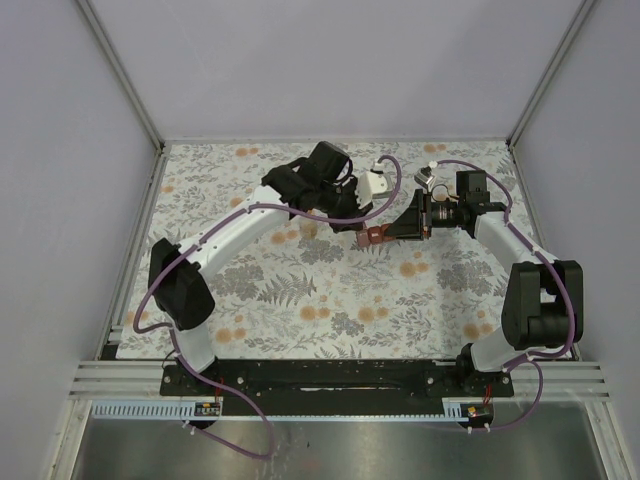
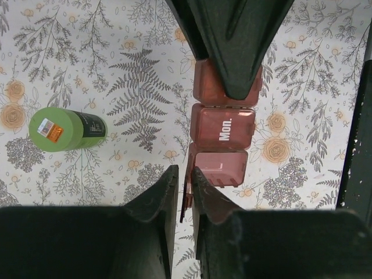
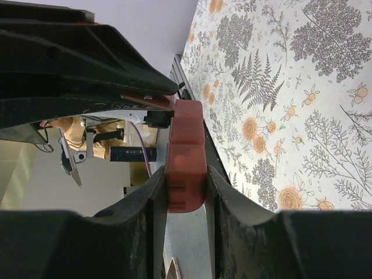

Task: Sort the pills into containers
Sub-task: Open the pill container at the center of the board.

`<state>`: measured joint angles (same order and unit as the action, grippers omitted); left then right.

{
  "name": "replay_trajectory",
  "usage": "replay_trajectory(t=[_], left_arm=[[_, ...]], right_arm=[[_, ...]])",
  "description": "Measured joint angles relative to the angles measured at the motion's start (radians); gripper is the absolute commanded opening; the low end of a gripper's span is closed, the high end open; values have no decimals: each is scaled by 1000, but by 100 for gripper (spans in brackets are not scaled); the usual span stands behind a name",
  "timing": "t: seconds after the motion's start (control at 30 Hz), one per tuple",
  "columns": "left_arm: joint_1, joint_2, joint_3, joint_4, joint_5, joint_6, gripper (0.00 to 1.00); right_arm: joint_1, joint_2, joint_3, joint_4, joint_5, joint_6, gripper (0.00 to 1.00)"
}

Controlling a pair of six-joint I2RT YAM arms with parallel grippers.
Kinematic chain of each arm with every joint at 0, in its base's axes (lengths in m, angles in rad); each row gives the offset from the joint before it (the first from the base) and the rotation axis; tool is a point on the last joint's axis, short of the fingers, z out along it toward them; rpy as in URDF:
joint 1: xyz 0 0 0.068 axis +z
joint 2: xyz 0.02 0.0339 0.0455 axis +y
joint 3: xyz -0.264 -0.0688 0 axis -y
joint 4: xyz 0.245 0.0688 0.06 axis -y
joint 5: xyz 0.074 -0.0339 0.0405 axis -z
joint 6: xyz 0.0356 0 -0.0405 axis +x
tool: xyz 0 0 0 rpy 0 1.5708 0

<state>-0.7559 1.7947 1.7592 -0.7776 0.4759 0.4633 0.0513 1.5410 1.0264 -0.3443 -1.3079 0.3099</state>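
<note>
The dark-red pill box (image 2: 224, 129) is held well above the flowered cloth. Its middle lid reads "Mon."; the near compartment (image 2: 221, 168) is open and looks empty. My left gripper (image 2: 185, 173) is slightly open around that compartment's raised lid (image 2: 187, 192). My right gripper (image 3: 186, 174) is shut on the far end of the box (image 3: 186, 151), and its finger (image 2: 238, 40) covers the far compartment. In the top view both grippers meet at the box (image 1: 377, 237). The green bottle (image 2: 67, 129) stands upright to the left. No pills show. I cannot make out the pale-and-orange bottle.
The flowered cloth (image 1: 330, 290) covers the table between grey walls. The left arm (image 1: 250, 225) arches over the cloth's left half and hides the green bottle in the top view.
</note>
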Motion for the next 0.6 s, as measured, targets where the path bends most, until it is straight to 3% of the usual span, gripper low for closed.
replay_trajectory(t=[0.23,0.37,0.6], left_arm=[[15,16,8,-26,29,0,27],[29,26,37,-52,63,5,40],[52,29,49,-69,106,6,43]], right_arm=[[0,0,0,-14,-20,-25,0],[0,0,2,-48,-23,-54,0],[0,0,10,-92,-24,-92,0]])
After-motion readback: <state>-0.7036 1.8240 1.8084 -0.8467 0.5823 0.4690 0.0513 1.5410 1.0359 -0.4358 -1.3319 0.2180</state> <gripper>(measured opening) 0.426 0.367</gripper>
